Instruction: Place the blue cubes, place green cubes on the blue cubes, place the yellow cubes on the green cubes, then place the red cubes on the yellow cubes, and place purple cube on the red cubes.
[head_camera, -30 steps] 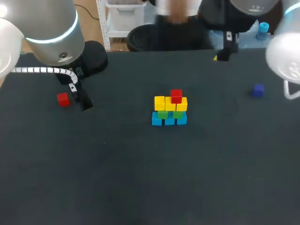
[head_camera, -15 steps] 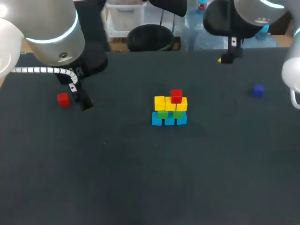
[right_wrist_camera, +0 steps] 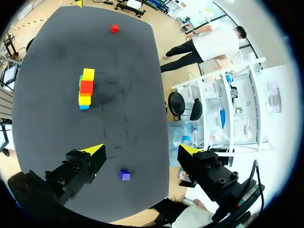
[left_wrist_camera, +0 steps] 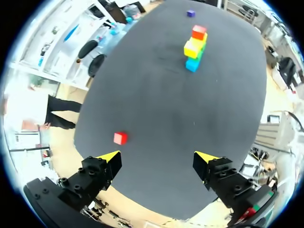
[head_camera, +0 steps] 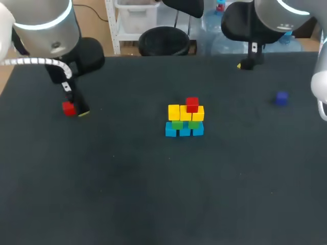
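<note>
Nearest, at mid-table [head_camera: 153, 194]: stack with blue cubes [head_camera: 184, 131] at the base, green cubes [head_camera: 185, 124] over them, yellow cubes [head_camera: 185, 113] above, one red cube [head_camera: 192, 104] on top. Farther back, left: loose red cube [head_camera: 68, 108] just beside left gripper [left_wrist_camera: 156, 159], fingers wide apart. Right: lone purple cube [head_camera: 281, 98]. By the far edge: right gripper [right_wrist_camera: 142, 151], likewise spread wide.

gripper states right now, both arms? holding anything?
Left gripper: open, holding nothing.
Right gripper: open, holding nothing.
</note>
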You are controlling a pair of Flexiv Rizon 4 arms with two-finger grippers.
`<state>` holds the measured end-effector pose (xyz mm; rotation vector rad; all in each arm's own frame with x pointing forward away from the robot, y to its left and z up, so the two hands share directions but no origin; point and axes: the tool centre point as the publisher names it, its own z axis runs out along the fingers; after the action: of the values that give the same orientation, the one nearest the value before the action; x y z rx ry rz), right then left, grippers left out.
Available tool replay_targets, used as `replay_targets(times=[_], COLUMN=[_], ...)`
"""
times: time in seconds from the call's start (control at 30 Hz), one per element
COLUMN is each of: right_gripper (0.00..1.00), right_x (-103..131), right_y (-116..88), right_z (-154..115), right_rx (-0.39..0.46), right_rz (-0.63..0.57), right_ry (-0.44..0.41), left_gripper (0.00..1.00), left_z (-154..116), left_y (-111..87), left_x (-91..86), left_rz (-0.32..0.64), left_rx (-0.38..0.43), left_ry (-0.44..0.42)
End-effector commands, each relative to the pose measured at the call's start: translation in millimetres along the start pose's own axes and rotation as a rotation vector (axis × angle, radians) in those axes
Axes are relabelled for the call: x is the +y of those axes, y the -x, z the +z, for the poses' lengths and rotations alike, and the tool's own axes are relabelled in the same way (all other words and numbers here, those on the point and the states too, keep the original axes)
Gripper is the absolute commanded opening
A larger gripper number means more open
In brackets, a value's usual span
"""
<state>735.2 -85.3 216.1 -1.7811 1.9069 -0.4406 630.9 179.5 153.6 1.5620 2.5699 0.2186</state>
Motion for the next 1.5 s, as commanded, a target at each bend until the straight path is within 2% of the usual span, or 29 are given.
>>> replay_targets(times=[0.03,0.07,0.17,0.23,0.3,0.4,0.73,1.0,1.27,1.5], right_gripper=[1.0,1.0,1.0,1.0,1.0,1.0,1.0,1.0,1.0,1.0], right_x=[3,3,3,3,3,3,3,3,3,3], right_y=[-2,-2,-2,-2,-2,-2,-2,-2,-2,-2], right_z=[-1,-1,-1,-1,-1,-1,-1,-1,-1,-1], right_rx=[-0.002,-0.002,-0.002,-0.002,-0.002,-0.002,-0.002,-0.002,-0.002,-0.002], right_rz=[0.002,0.002,0.002,0.002,0.002,0.002,0.002,0.002,0.002,0.002], right_ry=[-0.01,-0.01,-0.01,-0.01,-0.01,-0.01,-0.01,-0.01,-0.01,-0.01], left_gripper=[1.0,1.0,1.0,1.0,1.0,1.0,1.0,1.0,1.0,1.0], left_z=[18,22,41,49,55,69,88,104,127,142], left_y=[-0.1,-0.7,-1.1,0.5,3.5,6.9,0.6,-6.3,-13.2,-15.5], left_x=[9.0,7.2,0.4,-1.1,-1.9,1.6,23.9,48.7,60.5,83.5], left_rz=[0.009,0.019,0.075,0.088,0.121,0.147,0.132,0.064,0.054,0.054], left_rx=[0.006,0.012,0.113,0.1,0.104,0.107,0.069,0.054,0.018,0.007], left_ry=[-0.107,-0.118,-0.057,-0.078,-0.05,-0.068,-0.057,-0.045,-0.105,-0.128])
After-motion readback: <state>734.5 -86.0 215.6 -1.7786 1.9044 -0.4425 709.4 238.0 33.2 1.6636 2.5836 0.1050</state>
